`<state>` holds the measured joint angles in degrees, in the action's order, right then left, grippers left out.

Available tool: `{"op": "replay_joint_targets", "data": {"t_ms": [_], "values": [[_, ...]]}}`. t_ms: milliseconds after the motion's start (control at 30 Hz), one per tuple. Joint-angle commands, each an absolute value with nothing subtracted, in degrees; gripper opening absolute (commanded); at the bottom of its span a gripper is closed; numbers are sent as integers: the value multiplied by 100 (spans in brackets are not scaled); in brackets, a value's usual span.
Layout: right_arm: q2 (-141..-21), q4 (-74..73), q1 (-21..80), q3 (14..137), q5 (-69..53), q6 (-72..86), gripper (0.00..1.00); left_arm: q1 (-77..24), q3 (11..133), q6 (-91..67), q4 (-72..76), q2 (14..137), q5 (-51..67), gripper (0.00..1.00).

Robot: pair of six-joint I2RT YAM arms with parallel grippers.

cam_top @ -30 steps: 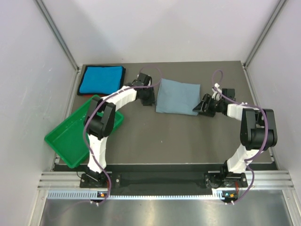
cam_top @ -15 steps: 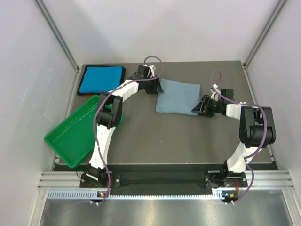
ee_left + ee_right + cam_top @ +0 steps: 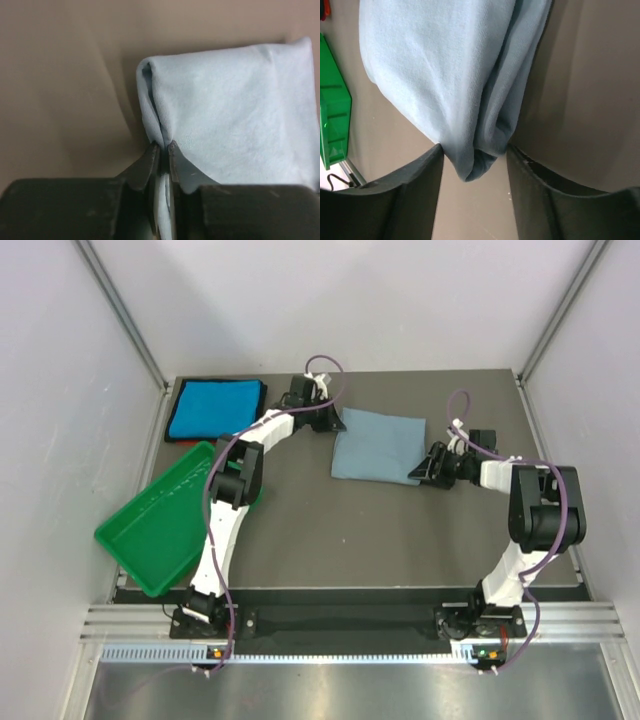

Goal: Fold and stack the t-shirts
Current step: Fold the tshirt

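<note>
Your left jaws pinch the folded grey-blue shirt (image 3: 378,445) at its far-left corner; right jaws gape around the opposite corner.

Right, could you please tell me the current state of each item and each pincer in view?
grey-blue t-shirt: folded into a rectangle, lying flat.
turquoise t-shirt: folded, lying flat, apart from the other shirt, untouched.
green tray: empty.
left pincer: shut on the grey-blue t-shirt's far-left corner.
right pincer: open, straddling the grey-blue t-shirt's near-right corner.
</note>
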<state>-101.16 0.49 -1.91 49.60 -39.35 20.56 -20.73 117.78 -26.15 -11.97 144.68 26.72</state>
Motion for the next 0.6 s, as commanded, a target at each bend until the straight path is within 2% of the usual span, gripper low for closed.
{"op": "replay_joint_targets", "data": {"t_ms": [0,33,67,100,133,200,367,400,500,533,567], "values": [[-10301,167,-132,5124,-3911,1872,51,-1872,12023,-2812,-861,14686,2839,0],[-10336,167,-132,5115,-3911,1863,39,-1863,12023,-2830,-896,14704,2769,0],[-10379,176,-132,5124,-3894,1881,22,-1837,12015,-2865,-931,14739,2655,0],[-10397,184,-132,5115,-3876,1890,21,-1820,12015,-2891,-975,14765,2593,0],[-10424,202,-132,5107,-3859,1907,7,-1811,12006,-2918,-1080,14783,2471,0],[-10433,176,-132,5089,-3727,1960,0,-1784,11953,-2979,-1151,14801,2268,0],[-10336,18,-132,5150,-3551,1986,1,-1749,11584,-3103,-914,14591,2233,0],[-10292,18,-123,5203,-3533,2004,10,-1740,11575,-3103,-931,14546,2215,0],[-10134,-482,-123,5457,-3463,2065,29,-1714,11628,-3129,-1046,14327,2267,0],[-9995,-649,-123,5641,-3393,2065,40,-1696,11645,-3138,-1055,14239,2355,5],[-9924,-1016,-132,5730,-3314,2083,43,-1679,11663,-3172,-1098,14090,2373,15]]}}
